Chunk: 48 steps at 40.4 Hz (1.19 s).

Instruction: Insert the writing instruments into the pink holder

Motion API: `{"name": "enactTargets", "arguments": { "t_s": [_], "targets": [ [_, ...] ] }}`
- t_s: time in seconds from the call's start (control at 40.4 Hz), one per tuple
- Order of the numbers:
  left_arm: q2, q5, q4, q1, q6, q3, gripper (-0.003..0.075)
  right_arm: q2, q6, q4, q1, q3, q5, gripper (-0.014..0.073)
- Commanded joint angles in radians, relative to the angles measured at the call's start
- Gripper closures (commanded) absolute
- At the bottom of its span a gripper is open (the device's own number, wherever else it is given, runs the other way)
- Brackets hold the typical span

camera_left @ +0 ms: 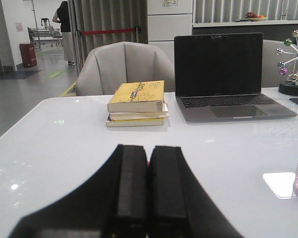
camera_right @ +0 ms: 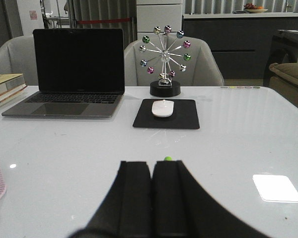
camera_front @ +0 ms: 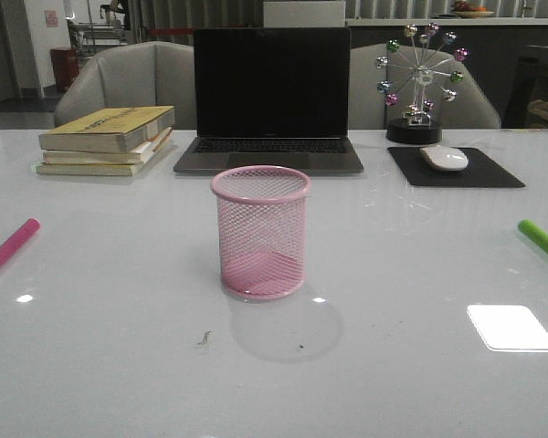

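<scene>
Pink holder (camera_front: 260,233) stands mid-bench (camera_front: 119,365), empty; pink marker (camera_front: 9,246) far left, green marker (camera_front: 543,242) far right. Laptop (camera_front: 269,100), books (camera_front: 105,139), mouse (camera_front: 445,157) behind. Left claw (camera_left: 148,193) and right claw (camera_right: 151,198) closed, apparently empty.

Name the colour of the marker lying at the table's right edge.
Bright green marker, clearest in the front view.

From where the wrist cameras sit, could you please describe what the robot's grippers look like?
Only the fingers show. The left gripper has two matte black, blocky fingers that widen toward the camera into a dark flared base. The right gripper looks the same: two flat black fingers with squared tips. No cables or markings are visible, and the arms themselves are out of view.
</scene>
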Motion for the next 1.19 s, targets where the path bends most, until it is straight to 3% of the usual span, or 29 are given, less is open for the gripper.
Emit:
{"name": "enactTargets", "arguments": {
  "t_s": [0.0, 0.52, 0.817, 0.941, 1.164],
  "targets": [
    [-0.020, -0.085, -0.010, -0.002, -0.006, 0.004, 0.0629, -0.020, -0.003, 0.002, -0.005, -0.009, -0.088, 0.0524],
    [-0.020, -0.085, -0.010, -0.002, -0.006, 0.004, 0.0629, -0.020, -0.003, 0.002, -0.005, -0.009, -0.088, 0.0524],
    [-0.020, -0.184, -0.010, -0.002, -0.006, 0.003, 0.0629, -0.020, -0.004, -0.003, -0.005, -0.015, -0.121, 0.0524],
    [-0.020, -0.247, -0.010, -0.004, -0.006, -0.055, 0.0629, -0.020, -0.004, -0.003, -0.005, -0.090, -0.109, 0.0524],
    [0.006, -0.165, -0.010, -0.004, -0.006, -0.353, 0.0629, 0.016, -0.004, -0.003, -0.005, -0.404, 0.062, 0.0524]
  ]
}}
